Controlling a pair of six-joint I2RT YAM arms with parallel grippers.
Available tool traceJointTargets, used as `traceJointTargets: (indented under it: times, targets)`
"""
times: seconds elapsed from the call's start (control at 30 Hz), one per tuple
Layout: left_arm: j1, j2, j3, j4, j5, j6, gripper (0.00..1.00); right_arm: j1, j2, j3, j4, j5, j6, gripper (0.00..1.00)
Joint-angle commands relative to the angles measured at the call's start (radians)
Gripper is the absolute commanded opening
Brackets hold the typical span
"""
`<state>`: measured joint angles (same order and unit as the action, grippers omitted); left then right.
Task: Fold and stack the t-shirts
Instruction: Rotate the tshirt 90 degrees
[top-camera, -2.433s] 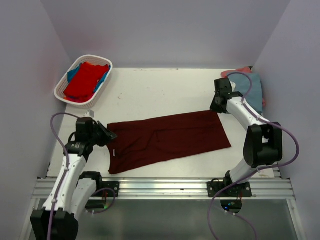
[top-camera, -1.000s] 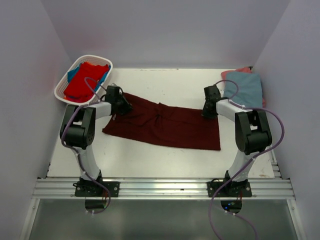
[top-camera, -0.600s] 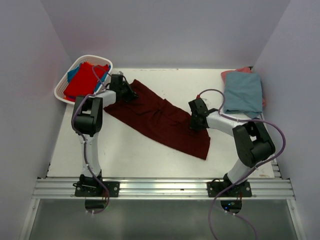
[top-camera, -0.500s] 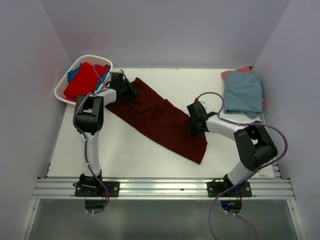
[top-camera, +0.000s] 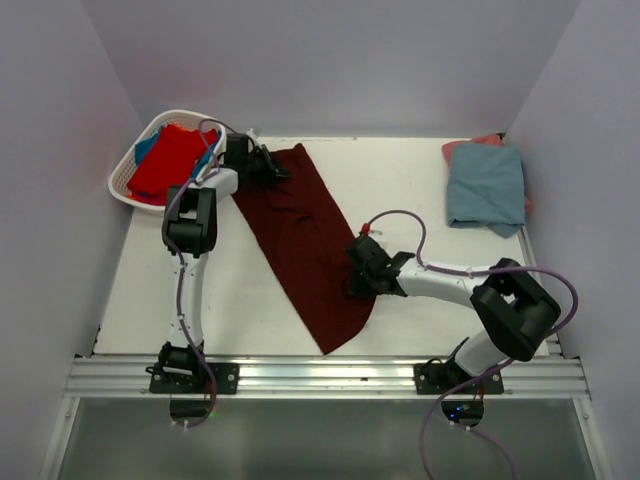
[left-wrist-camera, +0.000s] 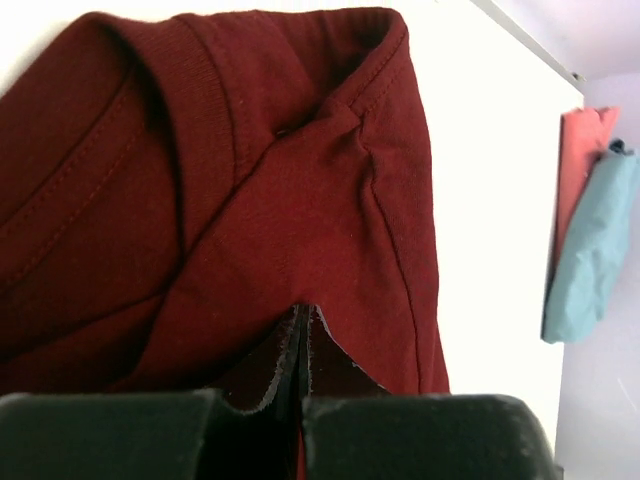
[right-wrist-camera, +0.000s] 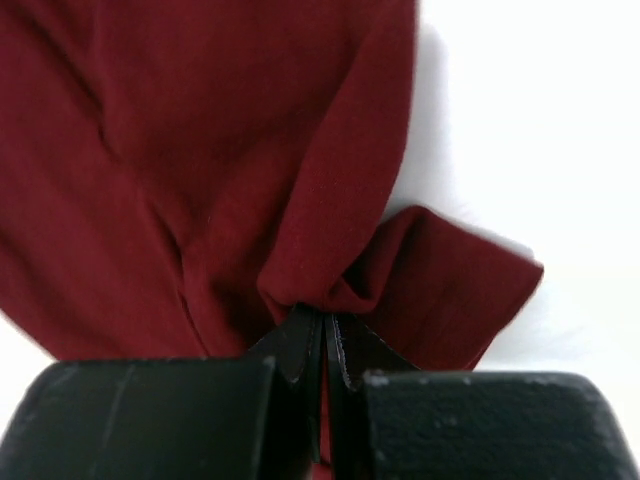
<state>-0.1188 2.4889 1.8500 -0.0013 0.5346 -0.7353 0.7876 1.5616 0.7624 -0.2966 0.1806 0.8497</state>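
A dark maroon t-shirt lies folded in a long strip on the white table, running from the back left down toward the near edge. My left gripper is shut on its far end, beside the basket; the left wrist view shows the closed fingers pinching maroon cloth near the collar. My right gripper is shut on the strip's right edge near its lower end, where the cloth bunches at the fingertips. A grey-blue t-shirt lies folded on a salmon pink one at the back right.
A white slatted basket at the back left holds a bright red shirt and a blue one. The left arm's elbow stands close to the basket. Lilac walls close in three sides.
The shirt has swung from lying across the table to running back-to-front. My left gripper carried its end to the back by the basket; my right gripper dragged its end left and nearer.
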Motion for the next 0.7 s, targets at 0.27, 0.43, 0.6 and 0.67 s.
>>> traceJointTargets:
  times: [0.27, 0.43, 0.6, 0.67]
  targets:
    - [-0.012, 0.133, 0.133, 0.041, 0.160, 0.037, 0.00, 0.254, 0.068, -0.041, -0.297, -0.132, 0.199, 0.00]
    - [-0.012, 0.154, 0.167, 0.053, 0.194, 0.030, 0.00, 0.306, 0.028, -0.023, -0.400, -0.092, 0.244, 0.00]
    - [-0.015, 0.173, 0.221, 0.052, 0.240, 0.033, 0.00, 0.340, 0.005, -0.020, -0.458, -0.079, 0.290, 0.00]
    - [-0.016, 0.168, 0.219, 0.078, 0.264, 0.028, 0.00, 0.363, 0.003, -0.018, -0.461, -0.092, 0.302, 0.00]
